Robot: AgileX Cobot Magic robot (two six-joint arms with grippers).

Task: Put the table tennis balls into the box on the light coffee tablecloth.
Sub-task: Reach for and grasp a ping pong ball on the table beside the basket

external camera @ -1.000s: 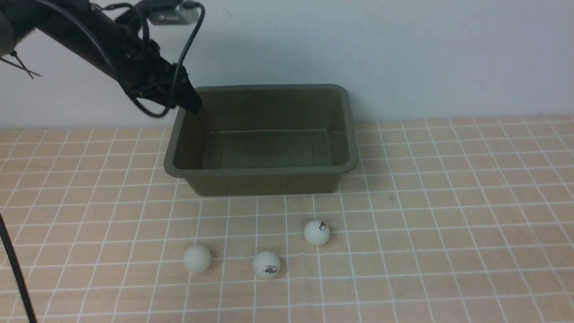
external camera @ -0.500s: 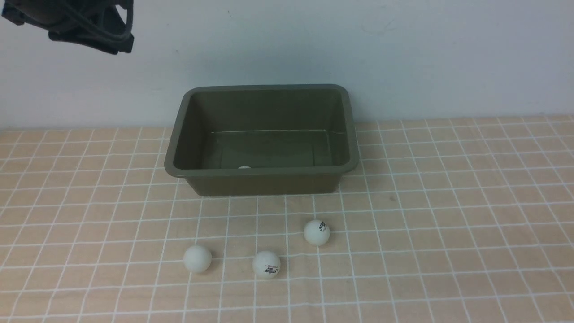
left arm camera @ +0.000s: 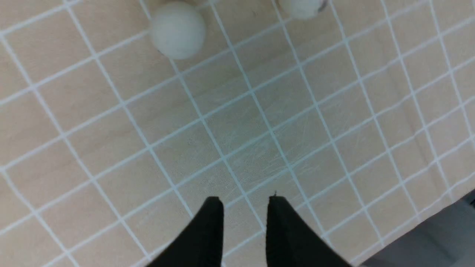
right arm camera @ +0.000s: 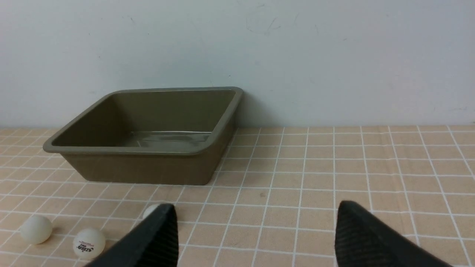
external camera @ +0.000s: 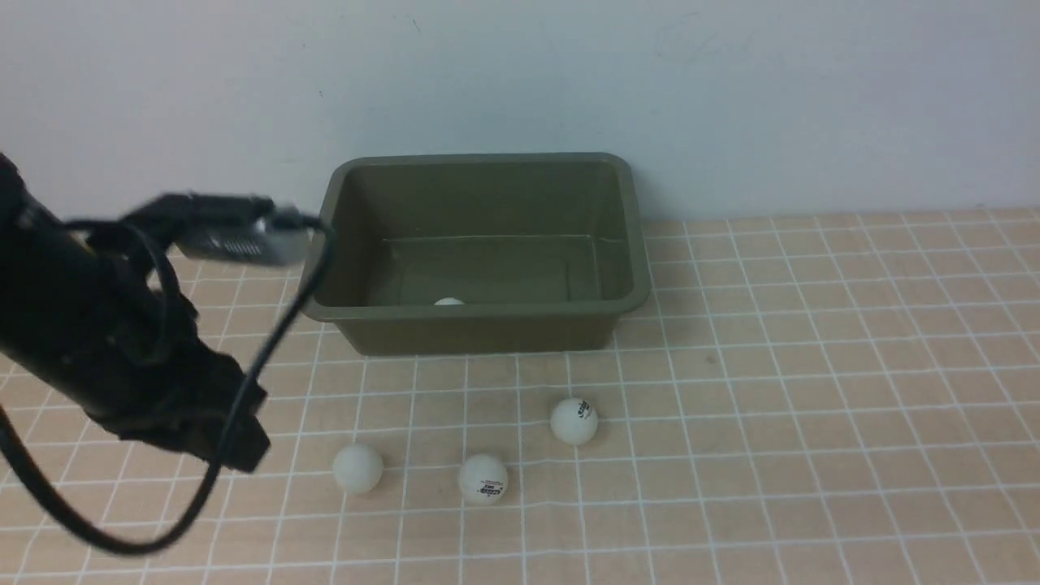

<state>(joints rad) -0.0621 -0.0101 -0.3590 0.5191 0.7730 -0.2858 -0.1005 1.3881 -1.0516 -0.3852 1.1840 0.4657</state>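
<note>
The olive-green box (external camera: 479, 325) stands at the back of the light coffee tablecloth (external camera: 812, 406), with one white table tennis ball (external camera: 448, 301) just showing over its front wall. Three more balls lie in front of it: a plain one (external camera: 357, 468), a logo one (external camera: 483, 478) and a third (external camera: 574, 421). My left gripper (external camera: 248, 447) hangs well above the cloth just left of the plain ball (left arm camera: 178, 29), shut and empty (left arm camera: 245, 202). In its own wrist view my right gripper (right arm camera: 256, 213) stands open and empty, facing the box (right arm camera: 148, 163); it does not show in the front view.
A pale wall (external camera: 731, 97) rises right behind the box. The left arm's black cable (external camera: 203, 487) loops down over the cloth at the front left. In the left wrist view the cloth's edge (left arm camera: 426, 241) runs close to the gripper.
The left arm left the box's left rim, rose out of frame, then came back over the cloth left of the balls. Its jaws closed. A ball now lies in the box.
</note>
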